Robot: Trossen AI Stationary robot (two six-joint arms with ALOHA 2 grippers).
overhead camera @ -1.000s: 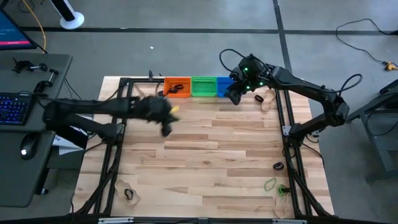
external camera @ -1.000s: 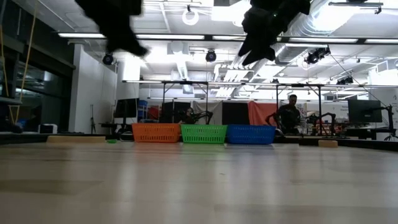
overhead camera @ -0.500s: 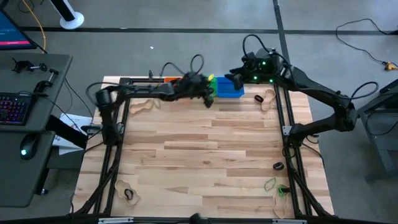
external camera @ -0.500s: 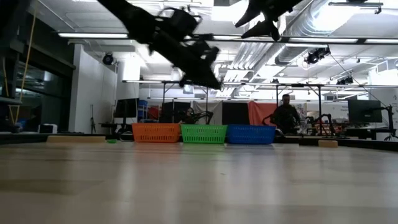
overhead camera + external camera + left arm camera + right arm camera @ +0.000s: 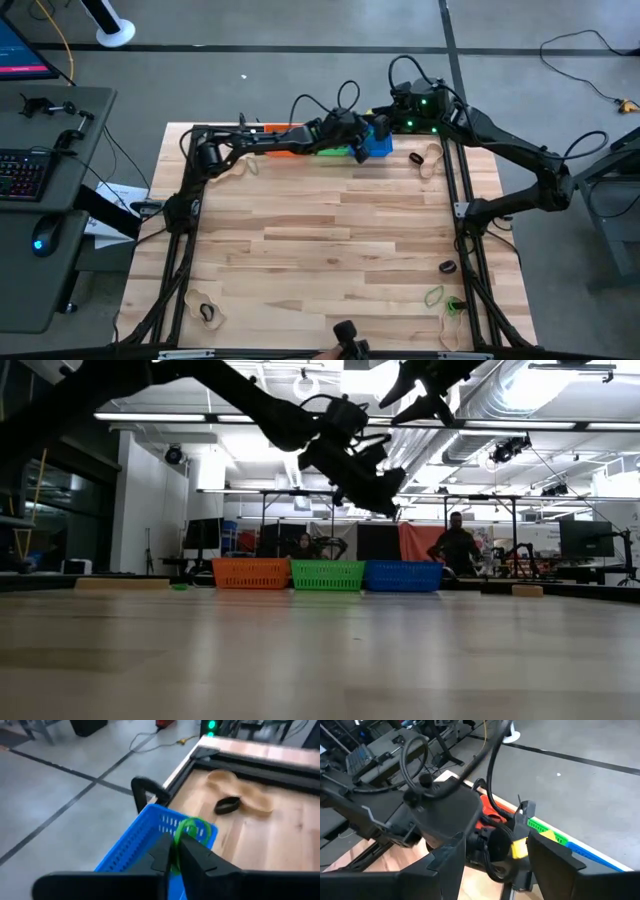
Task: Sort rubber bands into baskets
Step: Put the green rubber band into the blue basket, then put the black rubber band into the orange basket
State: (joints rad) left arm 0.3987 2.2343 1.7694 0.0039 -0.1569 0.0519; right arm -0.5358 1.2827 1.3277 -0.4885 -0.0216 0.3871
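Three baskets stand in a row at the table's far edge: orange [image 5: 283,141], green [image 5: 328,152] and blue [image 5: 379,144]. My left gripper [image 5: 360,152] hangs above the blue basket [image 5: 145,840], shut on a green rubber band [image 5: 192,827]. My right gripper [image 5: 383,123] is open and empty, just beyond the blue basket's far side, and higher in the low view [image 5: 425,390]. In the right wrist view my right gripper [image 5: 495,870] faces the left arm's wrist. Loose rubber bands lie flat on the table. My left gripper pinches the green band between its two shut fingers [image 5: 197,857]. The band's loop [image 5: 196,824] sticks out past the fingertips. The fingers slant down toward the table's far right. The band is lifted clear, above the blue basket.
A black band [image 5: 415,158] and tan bands [image 5: 432,162] lie right of the blue basket. A black band [image 5: 447,267] and green bands [image 5: 434,296] lie at the near right, two bands [image 5: 205,312] at the near left, and a tan one [image 5: 230,170] at the far left.
My left gripper has swung from the table's left toward the right along the far edge, ending above the blue basket. My right gripper has drawn back a little toward the far edge and then kept still.
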